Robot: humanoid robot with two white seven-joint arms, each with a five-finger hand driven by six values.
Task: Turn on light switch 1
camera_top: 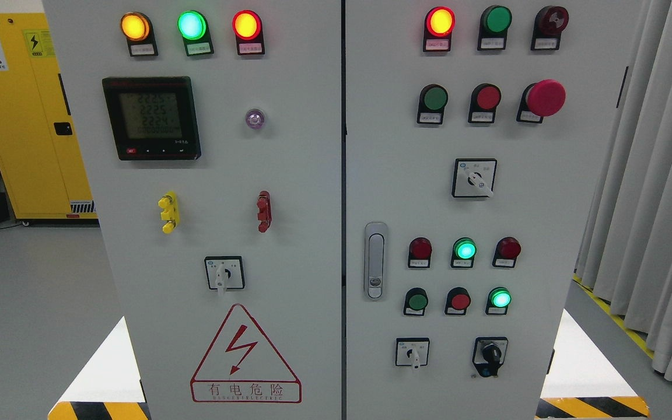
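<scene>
Left to right: yellow cabinet (27, 116) at far left, then the grey control panel (312, 233) with its meter (151, 118). On the right door sit rows of push buttons (433, 104) (which one is light switch 1 cannot be told). Neither robot hand shows, so nothing is pressed yet; the whole reach remains.

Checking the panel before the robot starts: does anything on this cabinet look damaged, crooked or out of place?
Nothing stands out. The cabinet looks intact, its lamps and buttons sit in even rows, and the door handle is straight. Neither robot hand is in view.
</scene>
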